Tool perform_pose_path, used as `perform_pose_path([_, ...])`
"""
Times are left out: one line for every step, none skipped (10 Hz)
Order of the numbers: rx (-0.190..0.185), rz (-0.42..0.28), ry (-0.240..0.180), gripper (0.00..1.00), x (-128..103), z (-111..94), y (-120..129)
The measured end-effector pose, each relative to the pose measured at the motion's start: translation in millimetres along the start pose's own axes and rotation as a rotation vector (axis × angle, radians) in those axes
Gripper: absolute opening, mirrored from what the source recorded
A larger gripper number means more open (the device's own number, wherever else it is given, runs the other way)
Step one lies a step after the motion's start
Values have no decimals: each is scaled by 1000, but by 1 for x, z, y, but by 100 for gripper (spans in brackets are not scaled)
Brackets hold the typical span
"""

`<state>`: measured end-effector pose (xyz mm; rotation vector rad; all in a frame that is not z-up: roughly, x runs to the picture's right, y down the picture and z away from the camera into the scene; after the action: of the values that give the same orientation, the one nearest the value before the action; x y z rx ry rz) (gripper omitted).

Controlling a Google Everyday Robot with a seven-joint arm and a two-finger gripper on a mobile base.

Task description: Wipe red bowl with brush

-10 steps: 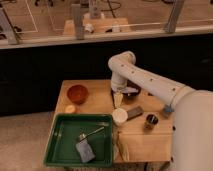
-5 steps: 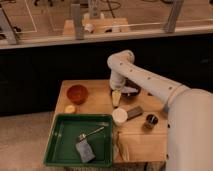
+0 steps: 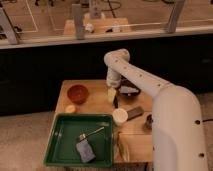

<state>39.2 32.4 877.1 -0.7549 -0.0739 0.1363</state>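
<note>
The red bowl (image 3: 77, 93) stands at the left back of the wooden table (image 3: 137, 137), small, round and orange-red. My gripper (image 3: 112, 95) hangs low over the table's middle back, to the right of the bowl and a bowl's width from it. A slim black stick, the brush (image 3: 116, 102), shows right under the gripper and slants down to the table. The gripper is open and does not hold it.
A dark bowl with white contents (image 3: 128, 90) is right of the gripper. A white cup (image 3: 120, 116), a grey block (image 3: 134, 112) and a small dark cup (image 3: 148, 120) stand in front. A green tray (image 3: 60, 150) holds a metal spoon (image 3: 92, 133) and a grey sponge (image 3: 86, 151). A small orange thing (image 3: 70, 108) lies near the bowl.
My gripper has shifted a little to the left, toward the red bowl, with the dark stick still under it. Nothing else has moved.
</note>
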Motion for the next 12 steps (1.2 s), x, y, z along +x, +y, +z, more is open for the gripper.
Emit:
perform_pose_path([-4,11,-1,80,2,4,0])
perform_pose_path([-2,20,-6,80,1,8,-2])
perform_pose_path([-4,26,-9,80,-1,13,-2])
perform_pose_path([-8,32,-12,80,-3,19,-2])
perform_pose_path([-13,41,-13,80,-2,25,-2])
perform_pose_path([-20,57,-10,80,2,33,-2])
perform_pose_path([-23,71,-7,80,5,38,-2])
perform_pose_path([-21,91,-7,80,12,42,-4])
perform_pose_path([-22,111,-3,80,21,45,-5])
perform_pose_path([-22,123,-1,80,26,47,-6])
perform_pose_path([-22,137,0,80,30,49,-7])
perform_pose_path([-23,150,3,80,33,53,-9])
